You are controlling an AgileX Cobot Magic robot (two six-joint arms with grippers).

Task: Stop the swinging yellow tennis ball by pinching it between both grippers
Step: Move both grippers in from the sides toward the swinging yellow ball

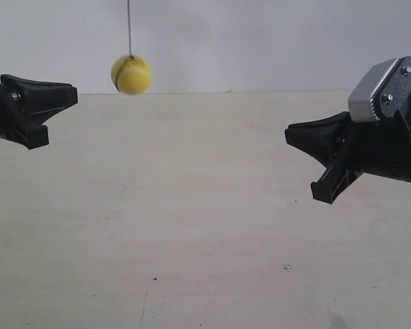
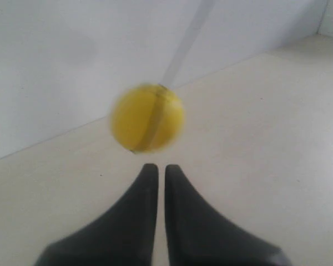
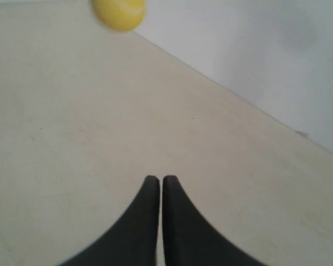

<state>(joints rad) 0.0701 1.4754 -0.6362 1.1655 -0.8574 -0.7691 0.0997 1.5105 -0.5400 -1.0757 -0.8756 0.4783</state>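
Observation:
The yellow tennis ball (image 1: 131, 75) hangs on a thin string (image 1: 129, 27) above the far part of the pale table (image 1: 192, 205), blurred with motion. My left gripper (image 1: 74, 94) points at it from the exterior view's left, a short way off and slightly lower. In the left wrist view the ball (image 2: 147, 118) floats just beyond the shut tips of the left gripper (image 2: 157, 168), apart from them. My right gripper (image 1: 288, 133) is far off at the exterior view's right, also shut and holding nothing. From the right wrist view the ball (image 3: 119, 12) looks fairly large and is cut off by the top edge, well past the right gripper (image 3: 156, 179).
A plain white wall (image 1: 274, 41) rises behind the table's far edge. A grey metal bracket (image 1: 380, 89) tops the right arm. Nothing else stands on the table between the two arms.

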